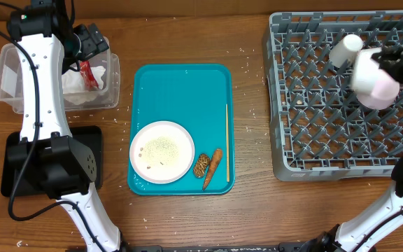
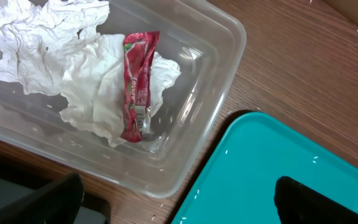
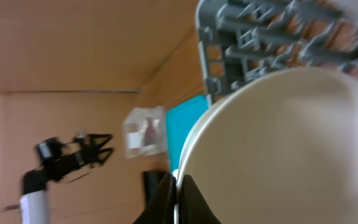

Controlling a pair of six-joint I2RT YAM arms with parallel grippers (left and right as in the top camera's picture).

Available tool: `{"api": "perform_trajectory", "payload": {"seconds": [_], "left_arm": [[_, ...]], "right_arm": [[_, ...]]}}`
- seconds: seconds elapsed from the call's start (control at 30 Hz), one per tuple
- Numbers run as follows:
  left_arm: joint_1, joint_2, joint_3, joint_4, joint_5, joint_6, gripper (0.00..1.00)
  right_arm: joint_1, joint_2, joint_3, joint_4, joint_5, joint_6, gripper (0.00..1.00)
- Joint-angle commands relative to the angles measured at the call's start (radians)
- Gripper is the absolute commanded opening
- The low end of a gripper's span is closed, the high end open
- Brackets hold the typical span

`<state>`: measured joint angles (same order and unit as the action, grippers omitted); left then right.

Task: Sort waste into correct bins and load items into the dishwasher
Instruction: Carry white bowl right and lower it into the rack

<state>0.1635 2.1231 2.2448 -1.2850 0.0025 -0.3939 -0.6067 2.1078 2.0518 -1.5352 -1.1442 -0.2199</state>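
The right gripper [image 1: 397, 59] is clamped on a smooth white bowl [image 1: 373, 82] over the grey pegged dish rack [image 1: 341, 154] — tilted, apparently rim-down. The left gripper [image 1: 93, 38] hangs over the clear plastic tub [image 1: 9, 77], how far open I cannot tell. Inside, a glossy red wrapper [image 2: 138, 84] lies lengthwise on crumpled white paper [image 2: 86, 93] — the teal tray [image 1: 180, 84] sits beside.

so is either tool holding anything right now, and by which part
The right tool grips a white bowl by its rim, above the dish rack. The left tool hangs over the clear tub; a hold cannot be told.
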Motion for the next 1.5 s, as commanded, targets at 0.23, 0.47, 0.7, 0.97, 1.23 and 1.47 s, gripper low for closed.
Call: {"api": "perform_trajectory", "payload": {"seconds": [0.23, 0.47, 0.7, 0.97, 1.23, 1.47], "left_arm": [[-0.007, -0.018, 0.000, 0.003, -0.013, -0.014, 1.00], [-0.007, -0.018, 0.000, 0.003, -0.013, -0.014, 1.00], [-0.007, -0.018, 0.000, 0.003, -0.013, -0.014, 1.00], [-0.007, -0.018, 0.000, 0.003, -0.013, -0.014, 1.00], [-0.007, -0.018, 0.000, 0.003, -0.012, -0.014, 1.00], [-0.007, -0.018, 0.000, 0.003, -0.013, -0.014, 1.00]], "right_arm": [[-0.048, -0.003, -0.225, 0.054, -0.142, -0.108, 0.04], [-0.103, -0.003, -0.229, -0.016, -0.028, -0.102, 0.04], [-0.113, -0.003, -0.249, -0.026, -0.044, -0.102, 0.04], [-0.110, -0.003, -0.267, -0.098, -0.188, -0.170, 0.04], [-0.110, -0.003, -0.335, -0.107, -0.153, -0.253, 0.04], [-0.113, -0.003, -0.401, -0.027, -0.192, -0.251, 0.04]]}}
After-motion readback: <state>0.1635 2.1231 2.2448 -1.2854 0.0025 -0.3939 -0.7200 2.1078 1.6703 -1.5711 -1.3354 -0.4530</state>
